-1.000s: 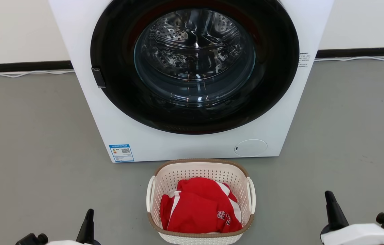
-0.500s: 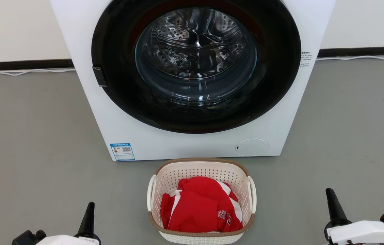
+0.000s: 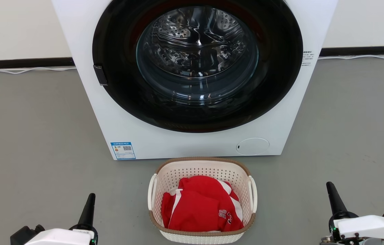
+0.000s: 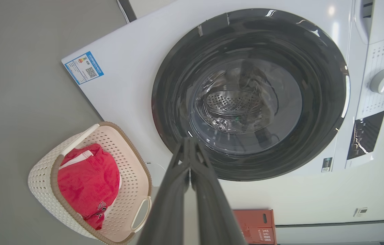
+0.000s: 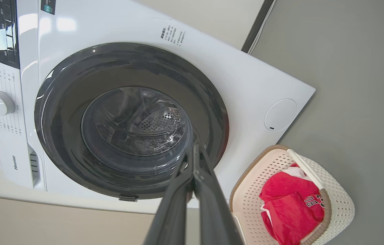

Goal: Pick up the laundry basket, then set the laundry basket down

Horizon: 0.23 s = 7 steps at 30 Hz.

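Grey floor [image 3: 25, 136] runs back to a pale wall [image 3: 15, 27], with a white cable [image 3: 18, 71] lying along its dark skirting. From the head camera we see a white washing machine [image 3: 192, 144] facing us, its round dark door [image 3: 197, 58] showing the steel drum through the glass. The laundry basket [image 3: 201, 162] stands on the floor just in front of the machine, below the door, with a red garment [image 3: 198, 207] trimmed in white bundled inside. Our left gripper [image 3: 90, 200] sits at the lower left and our right gripper [image 3: 331, 189] at the lower right. The basket is between them and apart from both. Each pair of jaws is pressed together into a single dark point and holds nothing.

Along the left wrist we look past those closed jaws at the machine's door. A blue label [image 4: 83, 67] marks a lower corner of the front panel, and a white dial [image 4: 382, 81] sits on the control strip. The basket lies at the lower left of this view, on the floor by the machine, touching nothing of ours. A red crate [image 4: 255, 224] stands beside the machine, near the bottom edge.

Along the right wrist, the jaws again meet with no gap, empty, pointing at the door's lower rim. The basket shows at the lower right, below a round white cap [image 5: 280, 114] on the machine's front.
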Available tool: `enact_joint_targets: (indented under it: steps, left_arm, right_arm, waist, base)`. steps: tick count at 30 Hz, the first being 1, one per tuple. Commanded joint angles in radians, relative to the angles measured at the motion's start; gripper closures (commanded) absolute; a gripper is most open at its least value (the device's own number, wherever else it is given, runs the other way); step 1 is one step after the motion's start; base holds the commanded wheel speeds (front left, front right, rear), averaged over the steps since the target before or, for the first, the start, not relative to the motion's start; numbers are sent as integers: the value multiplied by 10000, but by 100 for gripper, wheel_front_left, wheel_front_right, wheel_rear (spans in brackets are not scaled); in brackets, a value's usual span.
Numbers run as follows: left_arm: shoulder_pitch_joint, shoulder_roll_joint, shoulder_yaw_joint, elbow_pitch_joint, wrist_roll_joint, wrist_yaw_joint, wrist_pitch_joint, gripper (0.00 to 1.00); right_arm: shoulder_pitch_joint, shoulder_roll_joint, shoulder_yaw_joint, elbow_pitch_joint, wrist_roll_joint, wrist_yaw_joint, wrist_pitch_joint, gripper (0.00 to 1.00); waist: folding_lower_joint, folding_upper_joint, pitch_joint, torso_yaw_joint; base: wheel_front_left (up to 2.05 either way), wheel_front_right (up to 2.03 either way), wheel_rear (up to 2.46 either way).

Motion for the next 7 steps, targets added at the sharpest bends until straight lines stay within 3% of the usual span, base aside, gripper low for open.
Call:
enact_joint_targets:
  steps: [1, 7]
  left_arm:
    - [-562, 89, 261, -345, -305, -69, 65, 100]
    - [-637, 82, 293, -436, -915, -88, 243, 100]
  right_arm:
    - [-512, -50, 92, -319, 367, 54, 143, 100]
    - [-572, -36, 53, -382, 1133, 58, 316, 100]
  waist:
    - [-1, -1, 4, 4]
    - [-1, -1, 22, 22]
  base:
    - [0, 0, 0]
    - [0, 0, 0]
